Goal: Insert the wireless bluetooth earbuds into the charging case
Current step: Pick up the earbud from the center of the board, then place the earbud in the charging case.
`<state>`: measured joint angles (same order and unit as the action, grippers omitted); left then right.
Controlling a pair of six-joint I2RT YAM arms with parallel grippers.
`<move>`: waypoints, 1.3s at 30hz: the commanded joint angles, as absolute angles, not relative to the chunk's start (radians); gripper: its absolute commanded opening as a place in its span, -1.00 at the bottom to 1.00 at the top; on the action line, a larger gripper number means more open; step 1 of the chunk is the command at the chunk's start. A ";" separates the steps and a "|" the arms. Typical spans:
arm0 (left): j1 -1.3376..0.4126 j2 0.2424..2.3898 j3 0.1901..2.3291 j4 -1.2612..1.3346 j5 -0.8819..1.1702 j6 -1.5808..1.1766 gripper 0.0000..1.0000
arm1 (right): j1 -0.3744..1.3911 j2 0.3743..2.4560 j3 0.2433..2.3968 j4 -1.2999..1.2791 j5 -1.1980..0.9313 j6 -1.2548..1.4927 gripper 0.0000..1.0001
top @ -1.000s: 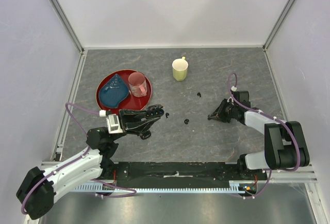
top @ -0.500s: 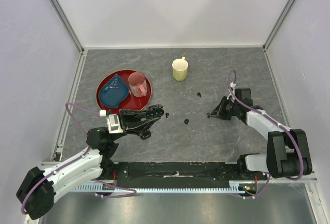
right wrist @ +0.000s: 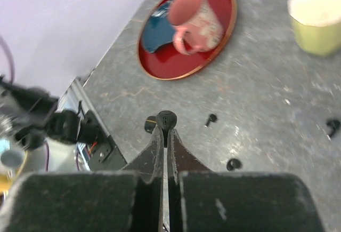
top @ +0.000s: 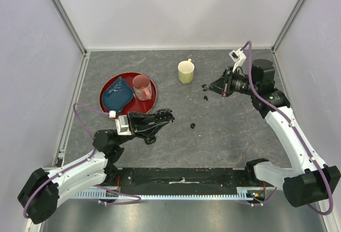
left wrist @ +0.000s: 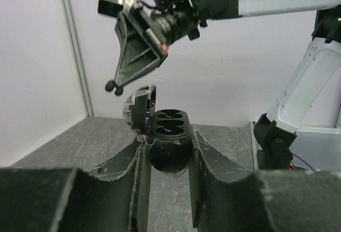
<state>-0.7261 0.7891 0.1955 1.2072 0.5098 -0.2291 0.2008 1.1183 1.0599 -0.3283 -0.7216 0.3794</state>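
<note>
The left gripper (left wrist: 168, 149) is clamped on the black charging case (left wrist: 169, 128), 1 finger on each side of its round body. The case sits upright between the fingers with its lid (left wrist: 139, 108) swung open. 2 dark hollow pockets show in its top face. In the top view this gripper sits high over the table (top: 240, 136), in front of the red plate (top: 109, 106).

The right gripper (right wrist: 165, 128) is almost fully closed, with only a thin slit between its fingers. It pinches 1 small black earbud (right wrist: 167, 119) at the very tips. From above, this gripper is up over the far right part of the table, just right of the yellow mug (top: 186, 72), with its tips pointing left. In the left wrist view it hangs above the open case and a little to the lid side, well apart from it.

3 loose earbuds lie on the table: 1 (top: 205, 99) just below the right gripper's tips in the top view, another nearer the arms, between the 2 grippers, and the third by the left gripper's tips. The right wrist view shows the same small dark pieces on the stone surface, too blurred to tell apart.

The red plate holds a blue dish (top: 117, 96) and a pink cup (top: 141, 87), side by side.
</note>
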 commanded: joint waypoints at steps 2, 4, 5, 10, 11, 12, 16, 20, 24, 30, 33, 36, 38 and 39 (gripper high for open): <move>-0.730 0.785 0.222 1.267 0.522 -0.258 -0.95 | 0.311 1.120 1.247 -0.478 -0.900 0.180 -1.00; -0.730 0.781 0.219 1.267 0.522 -0.261 -0.95 | 0.339 1.127 1.311 -0.543 -0.932 0.102 -1.00; -0.730 0.779 0.219 1.267 0.523 -0.262 -0.96 | 0.360 1.131 1.334 -0.567 -0.969 0.074 -1.00; -0.730 0.782 0.224 1.264 0.534 -0.275 -0.95 | 0.422 1.167 1.483 -0.760 -1.068 -0.174 -1.00; -0.729 0.781 0.225 1.262 0.537 -0.276 -0.96 | 0.442 1.173 1.497 -0.781 -1.065 -0.196 -1.00; -0.729 0.784 0.229 1.261 0.538 -0.278 -0.95 | 0.452 1.190 1.511 -0.804 -1.043 -0.215 -1.00; -0.730 0.795 0.233 1.264 0.549 -0.287 -0.96 | 0.535 1.250 1.607 -0.958 -0.944 -0.311 -1.00; -0.729 0.811 0.239 1.269 0.564 -0.291 -0.95 | 0.647 1.285 1.637 -0.989 -0.838 -0.350 -1.00; -0.729 0.828 0.245 1.282 0.581 -0.298 -0.95 | 0.699 1.293 1.632 -0.957 -0.789 -0.351 -1.00; -0.729 0.864 0.244 1.307 0.589 -0.302 -0.95 | 0.729 1.255 1.600 -0.865 -0.793 -0.331 -1.00; -0.729 0.897 0.247 1.330 0.597 -0.307 -0.95 | 0.744 1.264 1.600 -0.867 -0.787 -0.334 -1.00; -0.729 0.931 0.255 1.365 0.615 -0.316 -0.95 | 0.775 1.281 1.600 -0.877 -0.764 -0.347 -1.00; -0.729 0.945 0.261 1.384 0.623 -0.324 -0.95 | 0.790 1.298 1.609 -0.891 -0.736 -0.354 -1.00; -0.730 0.956 0.262 1.390 0.626 -0.328 -0.95 | 0.801 1.301 1.611 -0.896 -0.729 -0.359 -1.00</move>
<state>-0.7261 0.9302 0.2188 1.2770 0.5919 -0.2947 0.7689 1.2827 1.5944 -0.9134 -0.7689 -0.3199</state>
